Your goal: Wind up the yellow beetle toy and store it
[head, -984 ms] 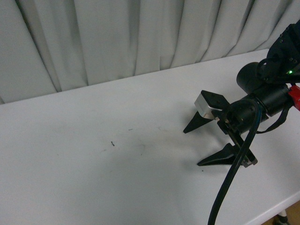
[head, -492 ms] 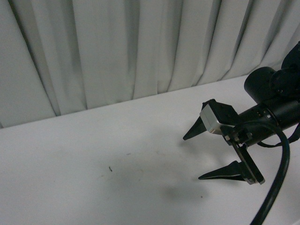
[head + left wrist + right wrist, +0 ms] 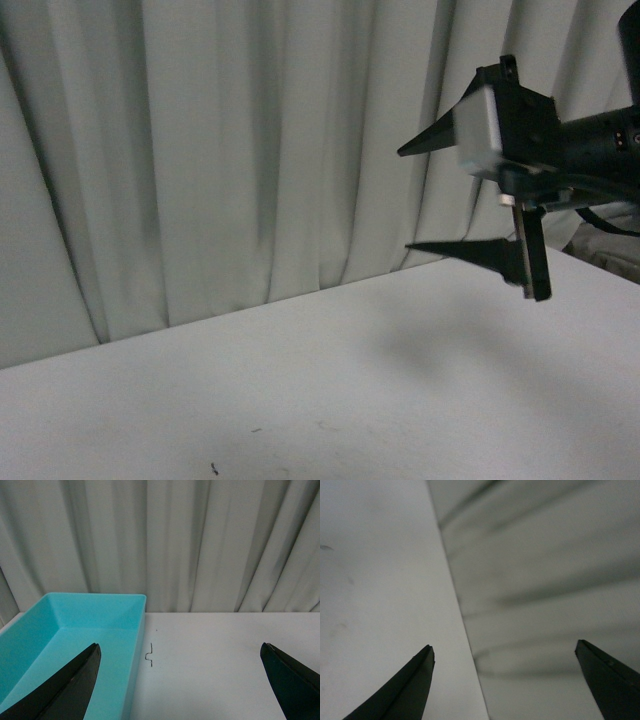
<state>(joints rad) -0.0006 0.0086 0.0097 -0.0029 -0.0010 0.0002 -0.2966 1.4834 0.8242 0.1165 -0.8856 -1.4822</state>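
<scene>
The right arm hangs at two o'clock above the white counter, its jaws spread wide and empty. The left jaws, equally wide and empty, face a teal bin by the curtain. The toy shows in no view, so the winding step looks not yet in hand, and the next move calls for locating the toy before any grasp.

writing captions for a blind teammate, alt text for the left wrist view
The left claw, open and empty, faces a white table with a turquoise bin at one side, nothing visible inside it. A pale pleated curtain hangs behind.
</scene>
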